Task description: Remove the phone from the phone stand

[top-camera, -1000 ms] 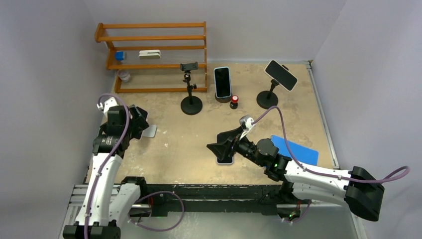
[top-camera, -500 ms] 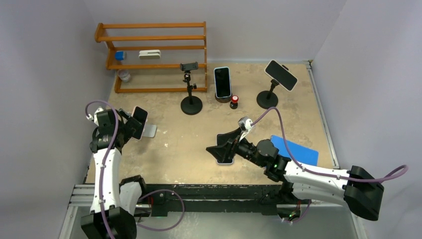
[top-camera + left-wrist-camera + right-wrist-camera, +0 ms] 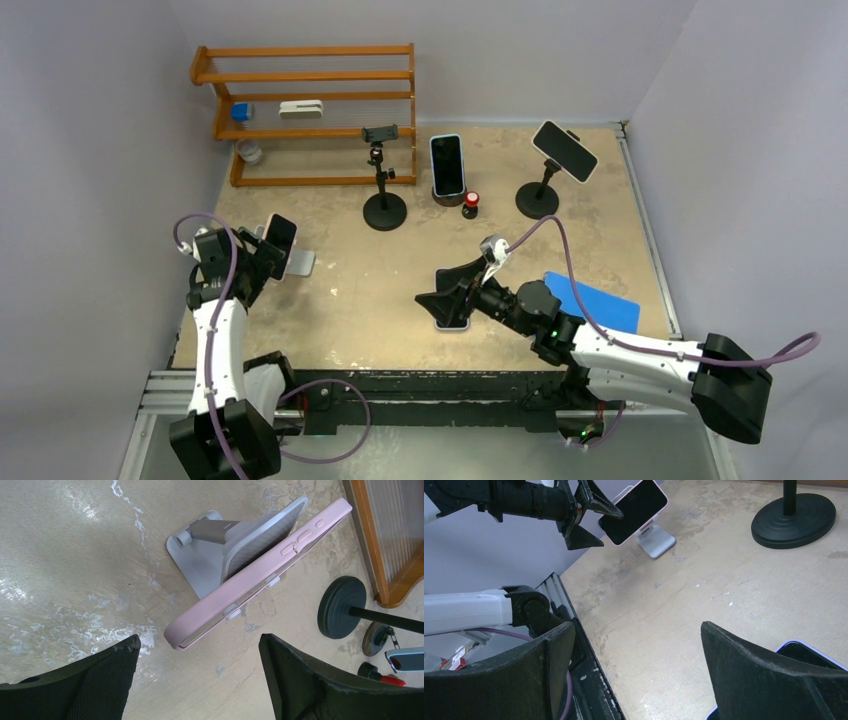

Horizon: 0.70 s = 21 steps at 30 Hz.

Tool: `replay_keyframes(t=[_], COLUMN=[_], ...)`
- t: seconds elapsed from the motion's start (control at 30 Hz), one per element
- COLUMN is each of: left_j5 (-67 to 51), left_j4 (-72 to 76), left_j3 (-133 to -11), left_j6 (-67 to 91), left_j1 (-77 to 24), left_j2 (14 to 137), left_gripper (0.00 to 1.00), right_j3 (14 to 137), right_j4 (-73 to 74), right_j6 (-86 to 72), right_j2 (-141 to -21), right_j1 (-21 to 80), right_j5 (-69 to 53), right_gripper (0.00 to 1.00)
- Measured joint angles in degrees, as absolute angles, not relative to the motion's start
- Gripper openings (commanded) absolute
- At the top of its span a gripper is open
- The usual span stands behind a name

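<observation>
Table: the sandy, mottled table [image 3: 380,290] lies under both hands.
Rack: an orange wooden rack [image 3: 320,181] stands well beyond the left hand.
Left hand: the left hand [image 3: 199,645] is spread wide and grips nothing; its black fingers [image 3: 100,680] flank the phone's lower corner without touching it.
Right hand: the right hand [image 3: 636,630] is also spread wide and empty, well above a flat lavender-rimmed phone [image 3: 809,655].
Phone: the pink-cased phone [image 3: 260,575] leans tilted on its stand, just ahead of the left hand.
Stand: the grey metal folding stand [image 3: 195,565] sits behind that phone.
</observation>
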<state>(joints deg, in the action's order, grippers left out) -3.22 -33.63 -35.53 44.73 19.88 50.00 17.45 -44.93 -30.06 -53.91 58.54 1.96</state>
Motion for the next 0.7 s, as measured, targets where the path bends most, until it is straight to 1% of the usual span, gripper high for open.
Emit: replay_keyframes(t=[0.23,0.3,0.37,0.57,0.7], left_j5=[-3.01,-3.05,-3.38,-4.64,-5.23], left_j4=[-31.42,-30.28,-29.23,-27.66,-27.00], left_j3=[-33.80,-33.47,-32.91,-31.97,-31.94], left_j6=[46.44,46.63,46.96,47.00,46.98], left_j1=[20.18,20.40,20.73,21.58,21.74], left_j2=[48.31,48.31,48.64,49.60,49.60], left_gripper=[0.76,0.70,0.66,0.63,0.58], right_j3=[17.45,17.45,17.45,17.45,17.45], right_j4=[-44.93,-44.97,-44.95,-44.93,-44.93], right_j6=[-30.06,-30.06,-30.04,-30.02,-30.02], right_j2=[-55.13,-55.13,-55.13,-55.13,-55.13], right_j1=[58.54,58.54,58.54,58.54,58.54], right_j5=[1.98,2.04,2.22,3.29,3.53], right_gripper=[0.96,0.96,0.96,0.96,0.96])
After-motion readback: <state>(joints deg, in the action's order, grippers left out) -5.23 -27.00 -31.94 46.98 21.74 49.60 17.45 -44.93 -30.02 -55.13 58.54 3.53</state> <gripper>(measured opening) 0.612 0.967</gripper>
